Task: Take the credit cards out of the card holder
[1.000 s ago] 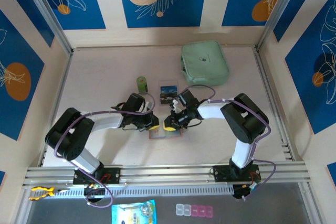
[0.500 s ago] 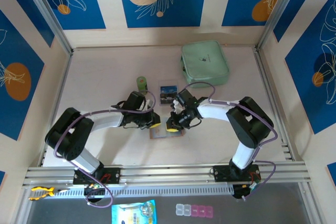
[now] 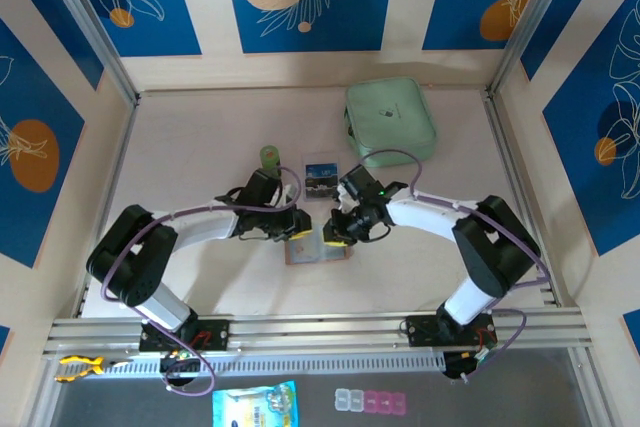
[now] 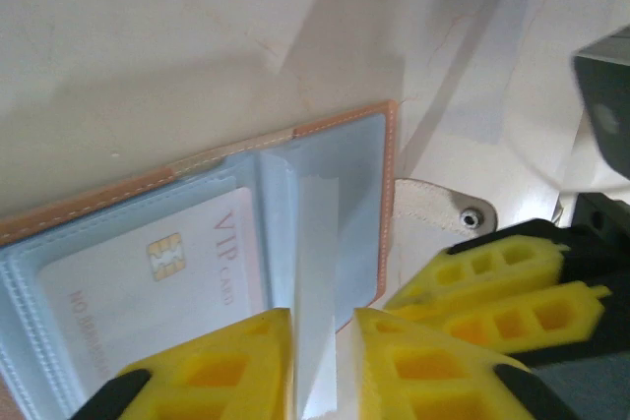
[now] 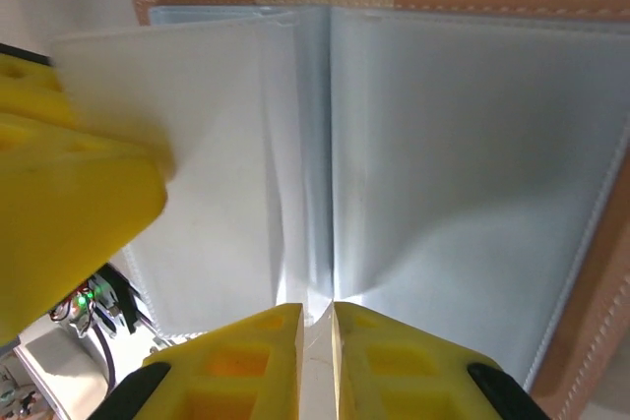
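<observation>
Two grippers met over the card holder [image 3: 318, 250], which lay open on the table [image 3: 200, 137] near its middle, just near of the clear box [image 3: 321, 176]. No card was out yet; I judged the step in hand to be leafing through the pockets. The left gripper [image 4: 325, 320] had its jaws narrowly apart around a clear pocket leaf [image 4: 317, 233] standing on edge; whether they pressed it could not be told. The right gripper [image 5: 317, 317] had its jaws almost together, empty above the inner fold [image 5: 317, 272] of the pockets. One pocket in the left wrist view held a pale card [image 4: 162, 253] printed VIP with a gold chip; the pockets in the right wrist view looked empty. Next, a jaw would need that card's free edge while the other arm pinned the holder. The mint-green pouch [image 3: 391, 120], far right, was zipped, its contents hidden.
</observation>
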Available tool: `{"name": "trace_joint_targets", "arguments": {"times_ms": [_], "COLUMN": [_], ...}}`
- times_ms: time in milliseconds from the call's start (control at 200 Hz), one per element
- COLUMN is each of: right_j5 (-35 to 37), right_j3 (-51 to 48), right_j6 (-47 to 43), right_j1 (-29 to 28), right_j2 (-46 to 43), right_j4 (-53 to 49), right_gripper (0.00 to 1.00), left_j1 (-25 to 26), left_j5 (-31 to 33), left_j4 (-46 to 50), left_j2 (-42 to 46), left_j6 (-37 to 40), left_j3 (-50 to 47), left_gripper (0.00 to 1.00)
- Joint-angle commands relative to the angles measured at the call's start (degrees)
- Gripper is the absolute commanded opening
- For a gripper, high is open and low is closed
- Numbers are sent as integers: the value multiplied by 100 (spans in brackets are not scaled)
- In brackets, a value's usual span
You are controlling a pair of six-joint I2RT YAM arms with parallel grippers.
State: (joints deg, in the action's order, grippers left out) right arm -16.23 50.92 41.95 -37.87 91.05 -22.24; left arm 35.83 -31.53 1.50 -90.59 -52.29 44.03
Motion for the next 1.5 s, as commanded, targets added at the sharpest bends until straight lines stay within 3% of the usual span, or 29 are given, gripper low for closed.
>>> {"name": "trace_joint_targets", "arguments": {"times_ms": [0, 275, 665, 980, 1185, 1496], "right_j5": [152, 297, 331, 331, 248, 68], "right_j3": [-94, -403, -852, -898, -934, -684], "right_j6": [-65, -73, 10, 13, 125, 207], "right_j1": [118, 492, 736, 798, 774, 594], "right_j2": [-434, -1161, -1822, -1998, -2062, -1728], "right_j4": [-230, -425, -570, -718, -666, -444], "right_gripper": [18, 18, 19, 19, 20, 21], "left_j1": [121, 364, 664, 697, 692, 501], "left_j5": [-128, -134, -342, -468, -490, -147], "left_j4": [198, 222, -155, -650, -744, -16], "left_j2": [24, -354, -1154, -1521, -1409, -707], "left_j6": [10, -21, -179, -380, -416, 64], "left_j3": [325, 768, 1272, 1119, 1100, 1072], "left_gripper": [25, 33, 34, 35, 36, 37]}}
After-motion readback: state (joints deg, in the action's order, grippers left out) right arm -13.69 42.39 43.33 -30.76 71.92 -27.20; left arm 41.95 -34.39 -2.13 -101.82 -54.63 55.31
